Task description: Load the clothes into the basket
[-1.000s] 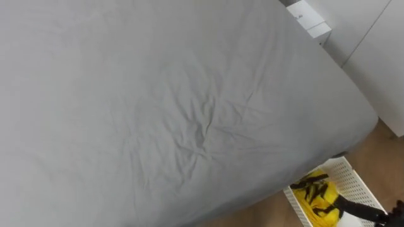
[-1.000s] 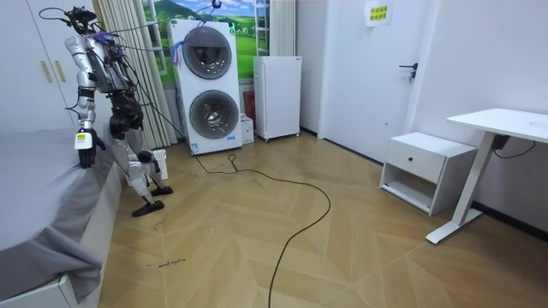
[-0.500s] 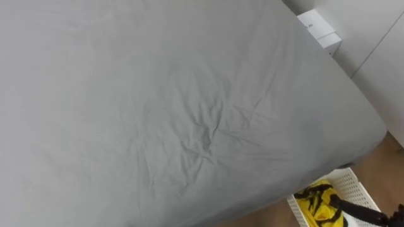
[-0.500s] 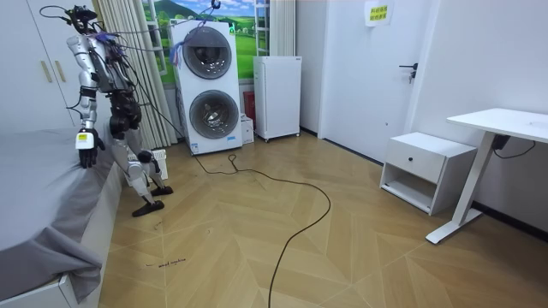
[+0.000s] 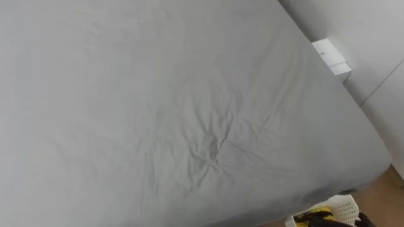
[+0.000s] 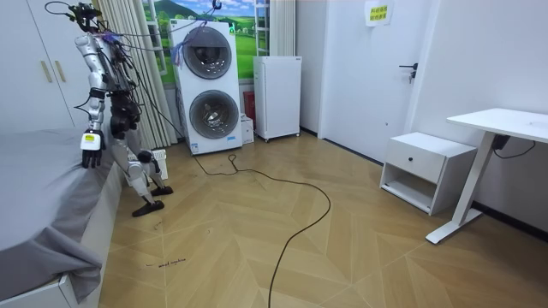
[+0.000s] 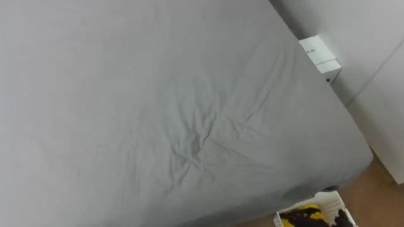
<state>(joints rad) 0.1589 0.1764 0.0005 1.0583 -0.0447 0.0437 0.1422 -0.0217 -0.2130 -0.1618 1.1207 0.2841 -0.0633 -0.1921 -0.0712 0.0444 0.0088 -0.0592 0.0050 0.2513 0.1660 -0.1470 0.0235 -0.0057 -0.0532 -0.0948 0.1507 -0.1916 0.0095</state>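
Observation:
A white slatted basket point(image 5: 341, 208) shows at the lower right corner of the left eye view, just past the bed's corner, with a yellow garment with black marks point(image 5: 315, 217) inside it. In the room view the same basket point(image 6: 157, 161) stands on the floor behind my legs. I stand at the bed's side facing it. My left hand point(image 6: 89, 152) hangs with relaxed fingers at the mattress edge and holds nothing.
A grey creased sheet covers the bed point(image 5: 189, 113). A small white cabinet point(image 5: 331, 58) stands beyond its far corner, with white wardrobe doors point(image 6: 34, 68) behind. A stacked washer and dryer point(image 6: 207, 85) and curtains are close behind me. A wooden floor lies on the room view's right.
The eye view has shifted, so the basket now sits lower at the picture's bottom edge. In the room view my torso has straightened slightly and my left hand has shifted a little right.

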